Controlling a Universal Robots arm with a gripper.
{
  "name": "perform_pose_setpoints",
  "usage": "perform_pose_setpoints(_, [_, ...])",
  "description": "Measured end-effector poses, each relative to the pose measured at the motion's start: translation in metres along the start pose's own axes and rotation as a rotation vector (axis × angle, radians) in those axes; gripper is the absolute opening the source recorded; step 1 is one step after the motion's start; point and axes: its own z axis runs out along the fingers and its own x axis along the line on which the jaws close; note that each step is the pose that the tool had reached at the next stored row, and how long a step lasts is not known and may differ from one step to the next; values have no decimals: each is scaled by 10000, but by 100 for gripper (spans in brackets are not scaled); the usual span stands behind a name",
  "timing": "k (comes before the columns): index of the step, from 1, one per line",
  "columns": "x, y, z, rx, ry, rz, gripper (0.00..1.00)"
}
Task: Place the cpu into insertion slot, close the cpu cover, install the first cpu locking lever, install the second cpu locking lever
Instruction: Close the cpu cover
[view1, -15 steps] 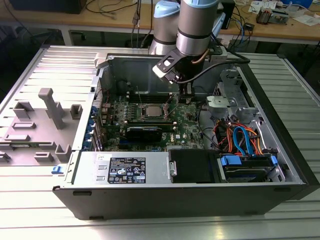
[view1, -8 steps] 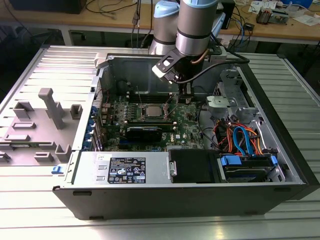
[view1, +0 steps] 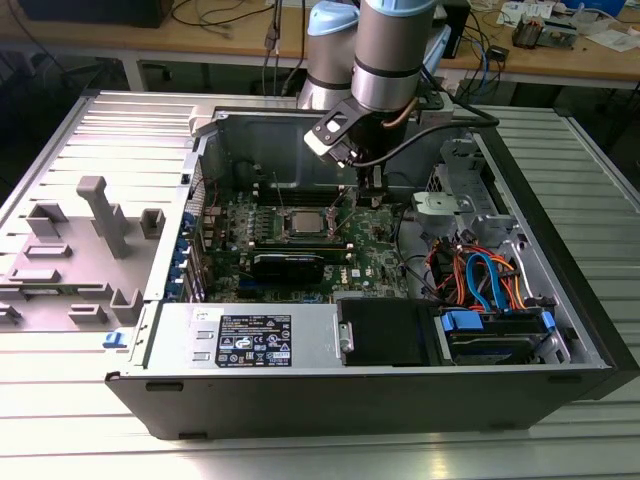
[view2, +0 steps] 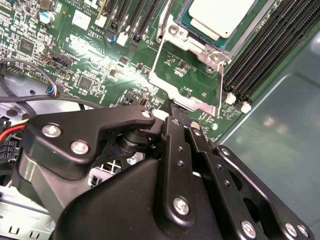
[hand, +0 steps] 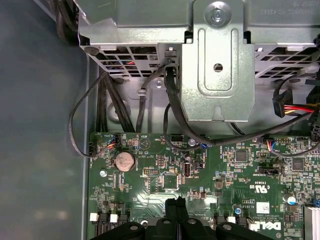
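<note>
The pincer (view2: 174, 111) is hanging low inside the open computer case (view1: 400, 395), its black fingers (hand: 175, 204) drawn together into one narrow tip. That tip is pinching nothing. In the second wrist view the tip is sitting right at the free edge of the cpu cover (view2: 218, 87), which is lying flipped open toward the pincer, green board showing through its square window. Just beyond the cover's hinge, the cpu (view2: 220, 15) is resting flat in the insertion slot (view2: 176, 31), silver top facing up. Long black memory strips (view2: 260, 60) are running alongside the slot.

In the exterior view the pincer (view1: 372, 198) is hovering just to the exterior view's right of the cpu (view1: 303, 222). The green motherboard (hand: 200, 170) is spreading under the fingers in the first wrist view, with a round coin cell (hand: 124, 161) on it and a grey metal drive cage (hand: 215, 75) beyond, black cables (hand: 172, 100) looping beneath it. The case is lying on a ribbed metal surface (view1: 300, 450).
</note>
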Motion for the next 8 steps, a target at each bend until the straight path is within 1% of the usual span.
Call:
perform_pose_setpoints(3, [43, -3, 3, 17, -1, -82, 11])
perform_pose_setpoints(5, [47, -19, 3, 40, -2, -98, 11])
perform_pose_setpoints(8, [48, -76, 3, 75, -1, -117, 11])
